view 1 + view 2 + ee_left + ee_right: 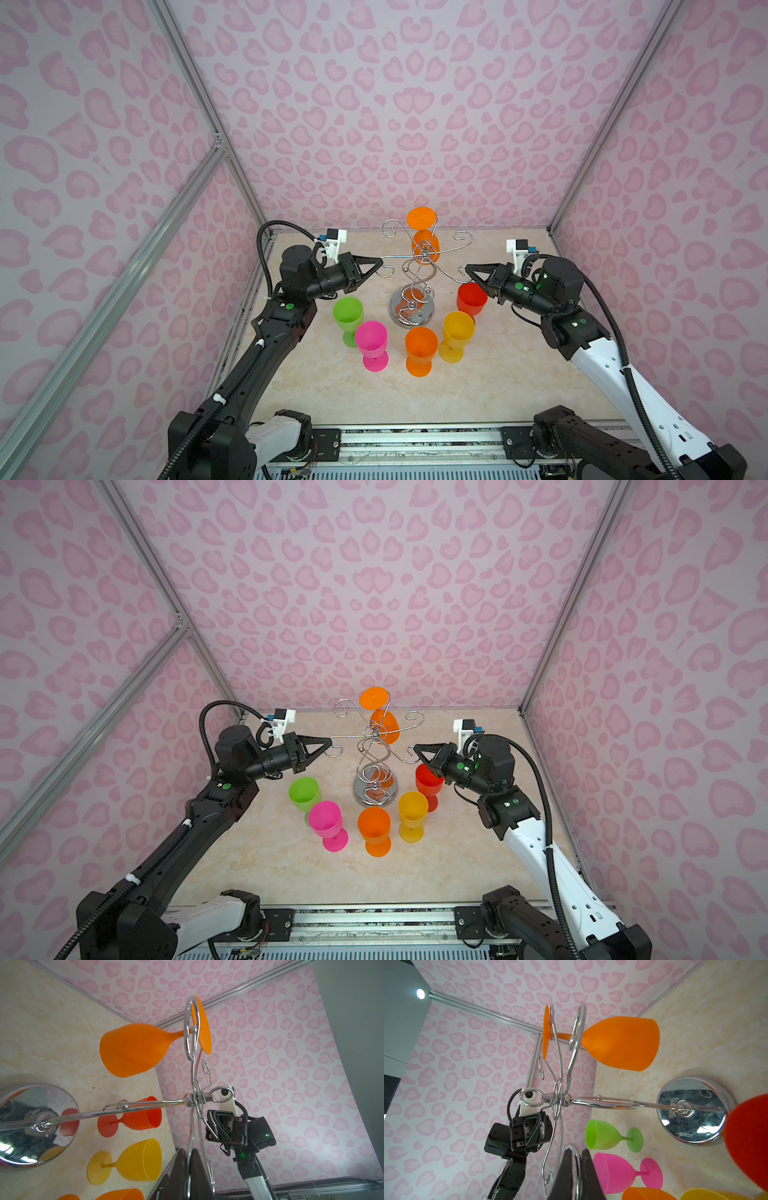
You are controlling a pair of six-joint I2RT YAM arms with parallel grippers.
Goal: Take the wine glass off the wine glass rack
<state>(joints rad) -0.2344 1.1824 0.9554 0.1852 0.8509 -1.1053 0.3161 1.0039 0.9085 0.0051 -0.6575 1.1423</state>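
The chrome wine glass rack (417, 277) (374, 762) stands mid-table on its round mirrored base. An orange wine glass (421, 217) (374, 697) hangs upside down by its foot from the rack's far arm; it also shows in the wrist views (133, 1049) (620, 1043). My left gripper (380, 262) (189, 1151) is shut on the wire of the rack's left arm. Opposite it, my right gripper (467, 268) (577, 1152) is shut on the curled end of the rack's right arm. Neither gripper touches the hanging glass.
Several plastic glasses stand upright in front of the rack: green (348, 311), pink (371, 336), orange (421, 345), yellow (458, 330) and red (471, 297), the red one just under my right gripper. Pink patterned walls close in the marble table (519, 374) on three sides.
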